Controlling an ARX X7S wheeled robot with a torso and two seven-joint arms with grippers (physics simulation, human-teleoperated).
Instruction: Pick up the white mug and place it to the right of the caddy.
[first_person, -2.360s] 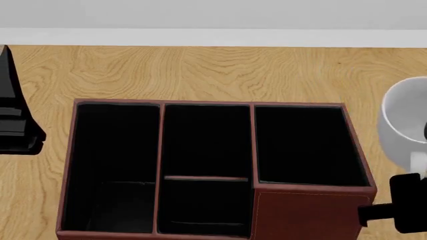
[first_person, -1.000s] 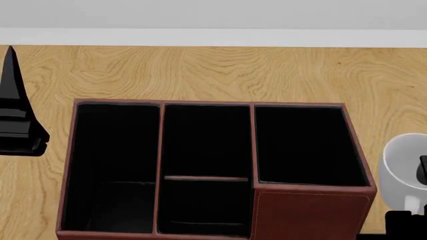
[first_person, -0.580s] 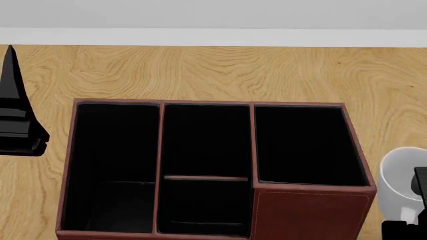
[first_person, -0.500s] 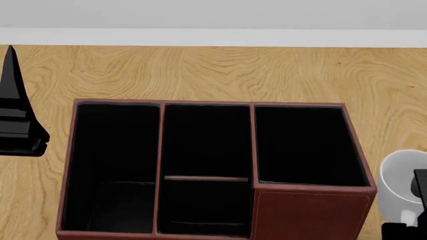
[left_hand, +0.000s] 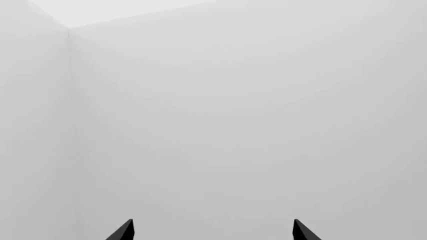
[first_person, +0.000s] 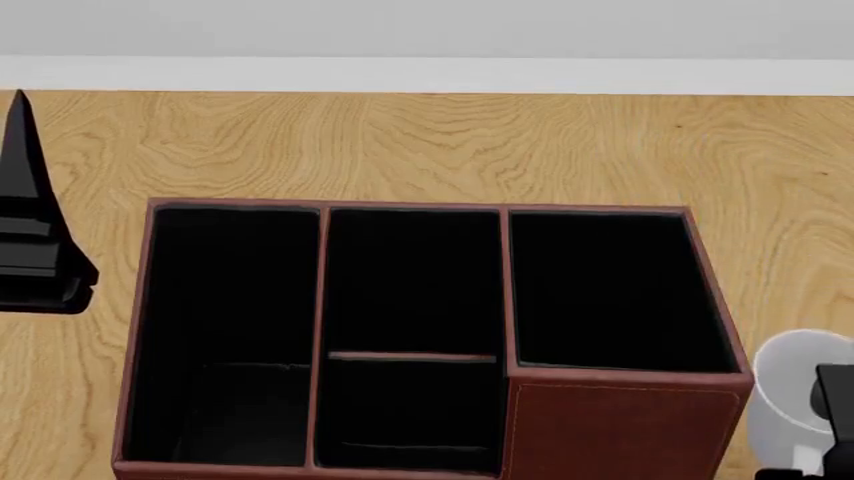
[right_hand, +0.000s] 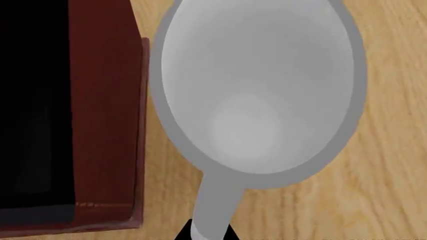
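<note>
Right gripper (right_hand: 209, 233) clamps the white mug (first_person: 790, 385) by its handle, just beside the caddy (first_person: 621, 425)'s right wall; release remains; left gripper (left_hand: 210, 231) idles, fingers apart.

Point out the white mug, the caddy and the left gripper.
white mug (right_hand: 257, 95), right wrist view, inside bowl.
caddy (first_person: 621, 435), head view, front wall of taller corner.
left gripper (left_hand: 212, 232), left wrist view, between fingertips.

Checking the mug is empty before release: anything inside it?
Nothing shows inside the white mug: the right wrist view looks straight in at bare walls and bottom. What is under it cannot be seen; the mug itself covers that.
</note>
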